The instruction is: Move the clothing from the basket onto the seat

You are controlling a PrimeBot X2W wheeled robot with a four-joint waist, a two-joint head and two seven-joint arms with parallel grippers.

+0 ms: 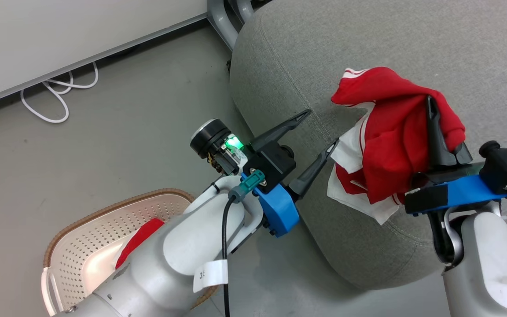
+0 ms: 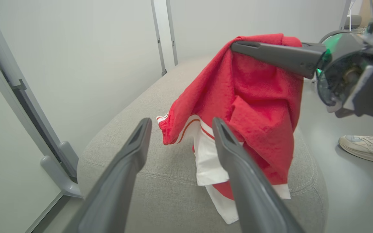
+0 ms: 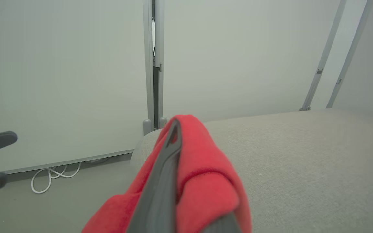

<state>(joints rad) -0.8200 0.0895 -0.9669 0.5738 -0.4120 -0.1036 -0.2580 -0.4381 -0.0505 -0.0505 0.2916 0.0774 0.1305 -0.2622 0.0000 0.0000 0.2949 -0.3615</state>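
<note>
Red cloth fills my right gripper (image 1: 434,105): the two fingers are pinched together on a bunched fold of the red garment (image 1: 390,145), lifted at about 3 o'clock in my head view. One dark finger lies bare on top while the fabric wraps over the other. The garment hangs in a crumpled drape over the seat (image 1: 324,53), the grey cushion that spreads from 12 round to 4 o'clock. Its white trim and pale lining trail down towards the cushion's near rounded edge; whether they rest on the fabric I cannot tell. My left gripper (image 1: 322,127) sits near the centre of that view, just beside the garment at its 9 o'clock side, over the seat's edge. Its jaws are spread wide and hold nothing. Down at 7 o'clock stands the basket (image 1: 90,237), perforated and brown-rimmed, on the floor well apart from the held cloth. A second red garment (image 1: 141,237) lies inside it, partly hidden behind my left forearm. At 3 o'clock in my left wrist view a person's pale shoe (image 2: 366,147) rests on the floor beyond the seat.
</note>
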